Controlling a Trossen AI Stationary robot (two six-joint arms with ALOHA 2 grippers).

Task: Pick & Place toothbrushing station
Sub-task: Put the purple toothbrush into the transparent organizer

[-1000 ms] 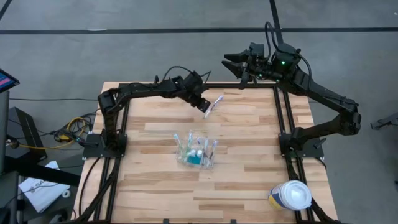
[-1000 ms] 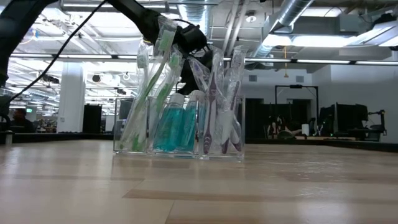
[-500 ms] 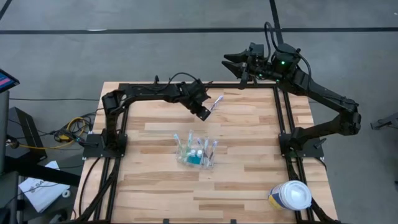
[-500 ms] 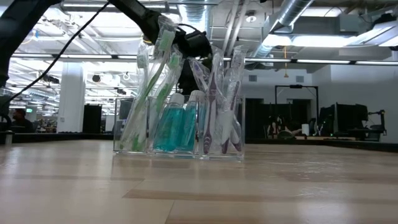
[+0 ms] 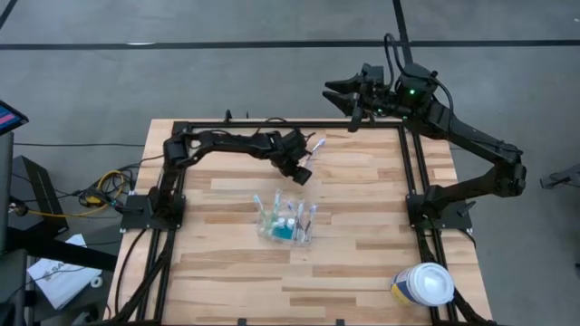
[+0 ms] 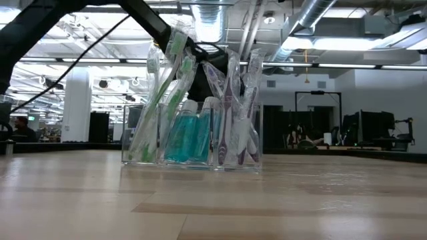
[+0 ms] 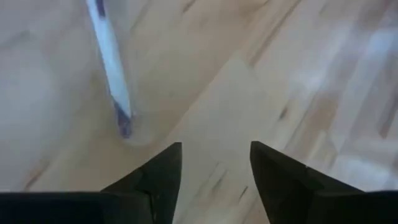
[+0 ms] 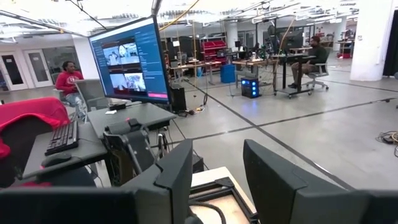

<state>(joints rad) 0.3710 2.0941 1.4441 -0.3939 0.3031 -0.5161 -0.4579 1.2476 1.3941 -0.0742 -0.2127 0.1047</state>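
Observation:
The toothbrushing station [image 5: 287,222], a clear holder with wrapped toothbrushes and teal bottles, stands on its base near the table's middle; the low view shows the station [image 6: 193,137] close up. A wrapped toothbrush [image 5: 315,146] lies flat on the wood, far of the station. My left gripper [image 5: 303,174] hovers open between the two, touching nothing; in its wrist view the toothbrush [image 7: 111,68] lies just ahead of the left gripper [image 7: 214,168]. My right gripper [image 5: 340,91] waits open, raised beyond the table's far edge.
A white-lidded round tub [image 5: 424,285] stands at the table's near right corner. Black frame rails [image 5: 412,172] run along the table's left, right and far sides. Bare wood lies left and right of the station.
My left gripper has opened and has gone toward the table's near edge, closer to the station. The toothbrush stays lying on the wood near the far edge.

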